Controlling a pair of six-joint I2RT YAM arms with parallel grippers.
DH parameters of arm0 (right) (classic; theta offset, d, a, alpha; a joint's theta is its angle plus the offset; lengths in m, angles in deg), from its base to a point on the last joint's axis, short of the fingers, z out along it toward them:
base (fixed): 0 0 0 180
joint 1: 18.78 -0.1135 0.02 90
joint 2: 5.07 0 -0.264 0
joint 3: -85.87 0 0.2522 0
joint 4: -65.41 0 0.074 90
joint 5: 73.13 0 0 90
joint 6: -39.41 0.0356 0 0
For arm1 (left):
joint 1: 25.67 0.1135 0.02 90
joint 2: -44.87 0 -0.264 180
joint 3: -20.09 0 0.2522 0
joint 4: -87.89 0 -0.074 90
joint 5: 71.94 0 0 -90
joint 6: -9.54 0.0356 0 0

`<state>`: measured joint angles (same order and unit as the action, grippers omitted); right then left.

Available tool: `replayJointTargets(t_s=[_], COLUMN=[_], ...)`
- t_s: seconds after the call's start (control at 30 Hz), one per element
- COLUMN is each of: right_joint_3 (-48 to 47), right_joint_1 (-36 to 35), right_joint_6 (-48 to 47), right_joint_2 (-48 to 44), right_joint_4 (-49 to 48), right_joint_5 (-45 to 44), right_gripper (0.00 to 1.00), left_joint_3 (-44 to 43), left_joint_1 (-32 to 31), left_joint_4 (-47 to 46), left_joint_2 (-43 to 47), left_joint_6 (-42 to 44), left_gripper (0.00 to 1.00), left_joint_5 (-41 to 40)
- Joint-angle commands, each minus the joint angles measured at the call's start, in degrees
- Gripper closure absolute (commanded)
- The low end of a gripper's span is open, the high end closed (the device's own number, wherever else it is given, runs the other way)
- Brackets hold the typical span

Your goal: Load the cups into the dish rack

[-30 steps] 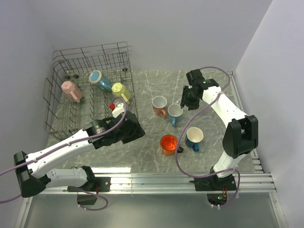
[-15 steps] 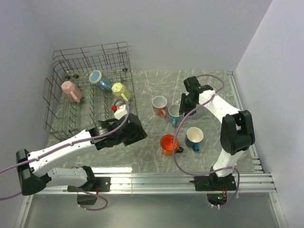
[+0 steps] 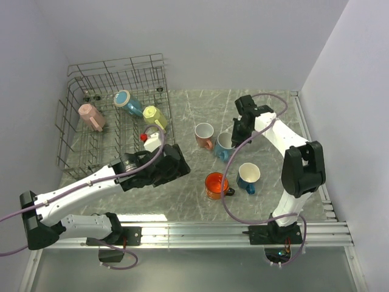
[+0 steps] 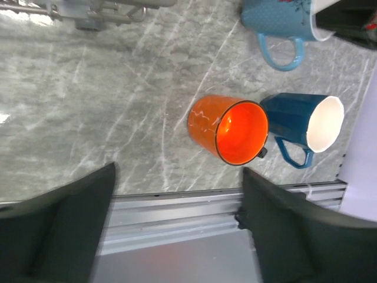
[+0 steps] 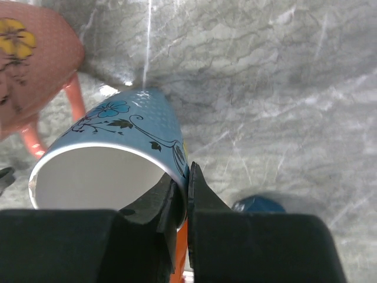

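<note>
Cups first, working outward from the right gripper (image 5: pixel 185 188): pinching the rim of the light blue cup (image 5: pixel 126 132) between nearly closed fingers (image 5: pixel 203 203), one reaching inside the white mouth, the other pressing on the flower-printed outer wall. Holding it mouth-up over the grey marbled table (image 3: pixel 194 109), with no telling whether grazing the surface or hanging off it. Standing just beside it, on its left in the top view, the salmon cup (image 3: pixel 204 134), upright, handle pointing toward the arm bases. Standing nearer those bases, the dark blue cup (image 3: pixel 248 175) and the glossy orange cup (image 3: pixel 216 184), both upright on the table, close together, orange on the left. Hanging near the orange cup, on its left, the left gripper (image 4: pixel 178 172), spreading wide and gripping nothing, blurred dark fingers (image 4: pixel 65 224) framing bare table in the wrist view. Showing too, at the top edge of that view, the light blue cup's handle and dotted wall. Sitting at the far left of the table, well apart from the four loose cups, the dish rack (image 3: pixel 115 66), grey wire with tall sides, carrying three more cups among its tines: the pale pink cup (image 3: pixel 91 115) resting near the left wall, the teal cup (image 3: pixel 127 102) lying on its side farther back, the pale yellow cup (image 3: pixel 155 117) tilting close to the right wall.
</note>
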<state>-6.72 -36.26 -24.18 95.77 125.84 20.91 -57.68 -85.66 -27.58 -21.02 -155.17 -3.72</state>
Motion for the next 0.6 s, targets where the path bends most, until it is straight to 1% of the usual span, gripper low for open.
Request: replayJointTargets(t_s=[0.0, 0.1, 0.17, 0.23, 0.27, 0.3, 0.33, 0.37, 0.4, 0.43, 0.47, 0.5, 0.53, 0.57], right_joint_3=[-8.8, -14.8, -18.4, -20.2, -19.6, -18.4, -16.6, -11.9, -9.1, -6.2, 0.0, 3.2, 6.0, 10.3], right_joint_1=[0.0, 0.1, 0.2, 0.5, 0.5, 0.8, 0.9, 0.9, 0.9, 0.8, 0.6, 0.3, -0.1, -0.2], right_joint_6=[2.0, 3.4, 4.9, 6.9, 7.8, 9.0, 10.6, 15.3, 18.5, 25.9, 30.0, 34.0, 41.5, 44.8], right_joint_2=[-7.2, -10.2, -12.5, -14.9, -16.0, -17.3, -18.7, -20.1, -22.6, -23.7, -25.8, -26.8, -27.7, -28.7], right_joint_4=[3.9, 7.6, 8.8, 8.3, 8.3, 3.8, 0.5, -3.4, -11.8, -16.8, -27.8, -33.3, -38.7, -43.6], right_joint_5=[0.0, 1.0, 2.4, 6.9, 9.9, 17.8, 21.9, 25.8, 30.3, 36.2, 39.0, 40.9, 43.8, 44.8], right_gripper=[1.00, 1.00, 1.00, 1.00, 1.00, 1.00, 1.00, 1.00, 1.00, 1.00, 1.00, 1.00, 1.00, 1.00], left_joint_3=[-4.5, -6.6, -8.5, -9.7, -9.8, -10.1, -10.3, -10.2, -9.5, -8.9, -8.0, -5.9, -4.8, -3.8], left_joint_1=[-0.3, -0.3, -0.3, -0.3, -0.3, -0.3, -0.3, -0.3, -0.3, -0.3, -0.3, -0.3, -0.3, -0.2], left_joint_4=[3.0, 4.3, 2.9, -1.6, -3.6, -6.9, -8.1, -9.7, -11.4, -15.8, -18.7, -21.4, -26.4, -28.4], left_joint_2=[1.8, 2.3, 3.4, 5.3, 6.1, 6.9, 8.5, 9.4, 10.3, 12.4, 13.7, 14.9, 17.1, 18.2], left_joint_6=[-0.3, 1.6, 3.4, 8.2, 8.2, 9.8, 10.1, 10.4, 11.3, 11.9, 13.3, 13.8, 14.0, 14.3], left_gripper=[0.01, 0.01, 0.01, 0.02, 0.02, 0.02, 0.01, 0.01, 0.01, 0.01, 0.01, 0.01, 0.01, 0.01], left_joint_5=[-3.4, -4.1, -3.5, -0.5, -0.5, 0.4, 0.5, 0.5, 0.7, 1.0, 1.5, 2.0, 2.0, 1.7])
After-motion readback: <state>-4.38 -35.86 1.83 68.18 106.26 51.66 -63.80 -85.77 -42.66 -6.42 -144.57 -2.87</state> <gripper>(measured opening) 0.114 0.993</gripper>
